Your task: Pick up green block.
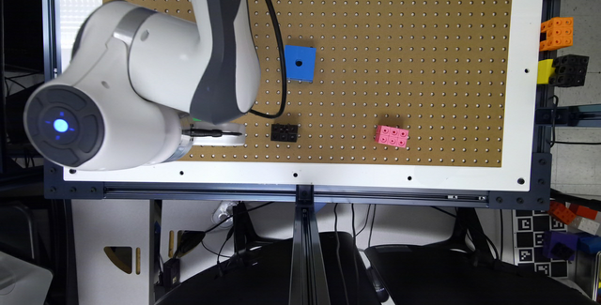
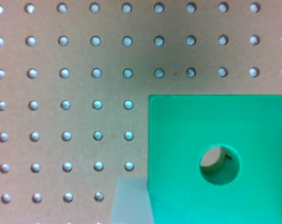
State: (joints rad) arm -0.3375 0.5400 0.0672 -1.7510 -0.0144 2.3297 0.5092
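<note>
Green block (image 2: 220, 158): task item, lying flat at the lower right of the wrist view, round hole facing up. Largest to smallest you have: the robot arm (image 1: 141, 80), the pegboard desk, the blue block (image 1: 300, 63) at about 2 o'clock from the wrist, the pink brick (image 1: 391, 136) and black brick (image 1: 284, 132) at 3 o'clock. End effector (image 1: 218, 134): clamped.

Arm (image 1: 141, 75): glossy white rounded shells, dark grey bands at the joints. Round dark grey end cap (image 1: 63, 125) with 1 glowing blue light (faint blue marks around it). Black cable (image 1: 277, 61) loops alongside.
</note>
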